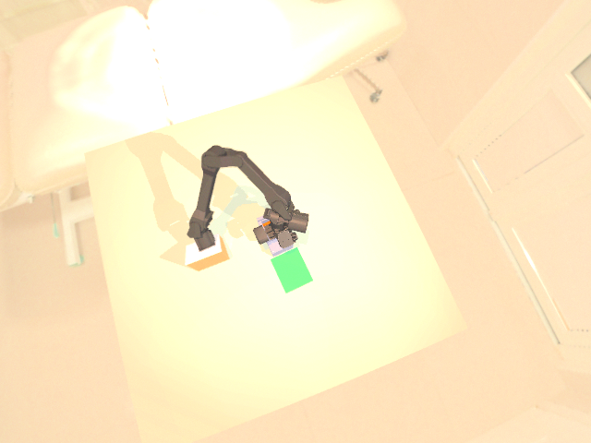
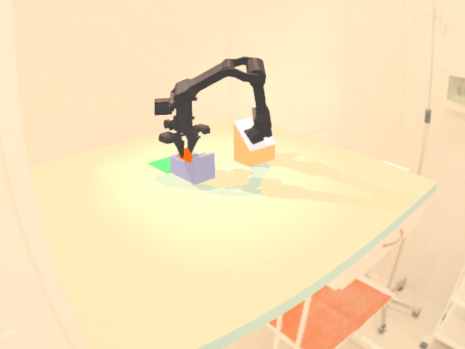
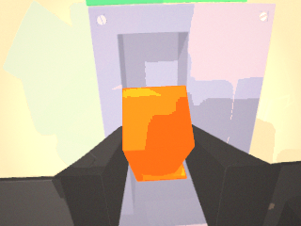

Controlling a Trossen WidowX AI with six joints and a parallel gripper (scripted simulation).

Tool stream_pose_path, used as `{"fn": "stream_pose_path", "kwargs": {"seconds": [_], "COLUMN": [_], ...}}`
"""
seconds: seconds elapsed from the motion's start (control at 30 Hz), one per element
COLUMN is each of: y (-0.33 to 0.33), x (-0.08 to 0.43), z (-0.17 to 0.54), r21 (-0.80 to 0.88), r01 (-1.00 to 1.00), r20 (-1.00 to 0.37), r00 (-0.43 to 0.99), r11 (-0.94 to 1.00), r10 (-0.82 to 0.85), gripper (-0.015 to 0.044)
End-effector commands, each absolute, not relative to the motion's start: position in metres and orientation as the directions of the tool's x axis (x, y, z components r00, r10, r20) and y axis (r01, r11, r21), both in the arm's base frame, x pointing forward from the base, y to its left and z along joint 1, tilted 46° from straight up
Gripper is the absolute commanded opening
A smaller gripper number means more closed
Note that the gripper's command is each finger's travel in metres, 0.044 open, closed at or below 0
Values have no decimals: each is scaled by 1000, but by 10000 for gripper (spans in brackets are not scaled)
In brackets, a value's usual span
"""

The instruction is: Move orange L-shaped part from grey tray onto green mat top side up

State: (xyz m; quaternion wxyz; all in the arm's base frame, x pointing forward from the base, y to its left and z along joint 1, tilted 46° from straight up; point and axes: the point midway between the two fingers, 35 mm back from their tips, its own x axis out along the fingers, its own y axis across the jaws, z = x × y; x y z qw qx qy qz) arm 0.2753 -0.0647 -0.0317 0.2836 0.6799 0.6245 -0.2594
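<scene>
Carefully, the robot's gripper (image 1: 275, 230) (image 2: 186, 152) (image 3: 154, 132) pinches the orange part's raised end (image 1: 266, 223) (image 2: 186, 155) (image 3: 155, 120) between its fingers above the grey tray (image 1: 282, 247) (image 2: 203, 170) (image 3: 230, 52), beside the green mat (image 1: 291, 269) (image 2: 161, 164) (image 3: 165, 2).

Padded bed (image 1: 214, 52) w/ pillow, pale walls, tan flr, bright lt

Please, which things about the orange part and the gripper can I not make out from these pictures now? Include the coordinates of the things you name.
- Lower end of the orange part (image 2: 186, 155) (image 3: 157, 120): in the exterior view, the tray's (image 2: 204, 169) walls hide it.
- Fingertips of the gripper (image 2: 187, 153) (image 3: 154, 132): in the top view, the arm's own body covers them.
- Arm's elbow: outside the wrist view.
</scene>
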Motion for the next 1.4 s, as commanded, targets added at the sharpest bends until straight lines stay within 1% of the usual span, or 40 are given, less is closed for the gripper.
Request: {"fn": "stream_pose_path", "kwargs": {"seconds": [0.0,0.07,0.1,1.37], "y": [-65,-65,-65,-100], "x": [275,275,275,271], "z": [-32,-32,-32,5], "r21": [62,62,62,57], "r01": [996,996,996,997], "r20": [-707,-707,-707,-706], "r00": [85,85,85,83], "r11": [-58,-58,-58,-59], "r10": [702,702,702,703], "gripper": [56,3,0,0]}}
